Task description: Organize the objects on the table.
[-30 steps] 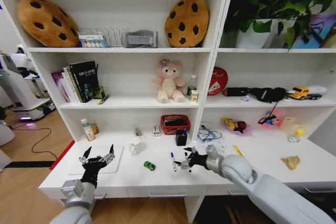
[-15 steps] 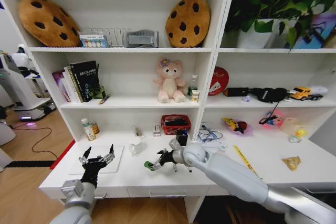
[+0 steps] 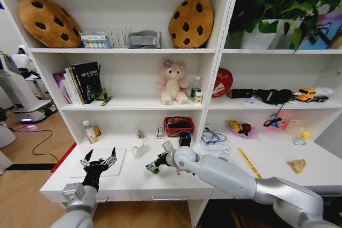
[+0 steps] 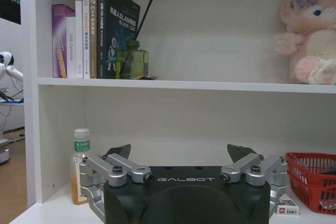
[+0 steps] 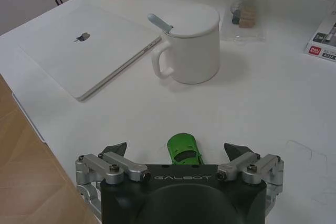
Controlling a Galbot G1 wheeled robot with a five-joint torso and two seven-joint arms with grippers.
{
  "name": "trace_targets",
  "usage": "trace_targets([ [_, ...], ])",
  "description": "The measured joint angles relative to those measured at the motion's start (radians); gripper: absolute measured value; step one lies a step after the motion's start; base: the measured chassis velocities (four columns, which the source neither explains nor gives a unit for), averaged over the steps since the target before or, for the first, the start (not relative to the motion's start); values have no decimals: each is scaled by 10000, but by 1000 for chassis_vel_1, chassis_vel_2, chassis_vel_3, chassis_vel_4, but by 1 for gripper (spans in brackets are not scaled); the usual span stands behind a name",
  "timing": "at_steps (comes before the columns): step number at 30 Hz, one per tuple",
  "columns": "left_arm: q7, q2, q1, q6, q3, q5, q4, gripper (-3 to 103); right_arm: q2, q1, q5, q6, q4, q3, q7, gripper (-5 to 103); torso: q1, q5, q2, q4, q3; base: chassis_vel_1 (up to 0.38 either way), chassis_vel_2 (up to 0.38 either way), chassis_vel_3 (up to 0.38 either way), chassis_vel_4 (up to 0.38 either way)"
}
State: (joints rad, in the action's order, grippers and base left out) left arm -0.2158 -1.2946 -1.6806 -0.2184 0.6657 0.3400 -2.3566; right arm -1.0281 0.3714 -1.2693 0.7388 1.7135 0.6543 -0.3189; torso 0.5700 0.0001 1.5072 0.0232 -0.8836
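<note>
On the table (image 3: 133, 182), front middle | right gripper (image 5: 176, 153) spread wide around toy car (image 5: 184, 149) | tiny, light, slick, rolls: pinch its sides | left gripper (image 3: 98, 160) parked, splayed

Glossy green plastic toy car (image 5: 184, 149) on smooth matt white table (image 5: 273, 103)

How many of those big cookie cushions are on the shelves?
2, both on the top shelf: one cushion leans at the left end, the other cushion stands at the right end of the same bay. None elsewhere that I can see.
</note>
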Motion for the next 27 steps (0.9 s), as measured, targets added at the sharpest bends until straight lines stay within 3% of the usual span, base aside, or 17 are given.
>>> trace_targets([
  [4,0,0,0,1,0,0,0,100,88,180,527,-9,-3,-62,106,100,0,-1,0,0,0,0,0,0,0],
  [6,0,0,0,0,0,0,0,100,187,186,1371,-14,-74,-54,621,100,0,-1,0,0,0,0,0,0,0],
  [8,0,0,0,0,0,0,0,100,213,175,1630,-15,-94,-36,806,100,0,-1,0,1,0,0,0,0,0],
  [11,0,0,0,0,0,0,0,100,336,-43,2495,-19,-134,171,1764,100,0,-2,0,1,0,0,0,0,0],
  [27,0,0,0,0,0,0,0,100,-125,-267,2649,-32,-741,707,1947,100,0,-1,0,0,0,0,0,0,0],
])
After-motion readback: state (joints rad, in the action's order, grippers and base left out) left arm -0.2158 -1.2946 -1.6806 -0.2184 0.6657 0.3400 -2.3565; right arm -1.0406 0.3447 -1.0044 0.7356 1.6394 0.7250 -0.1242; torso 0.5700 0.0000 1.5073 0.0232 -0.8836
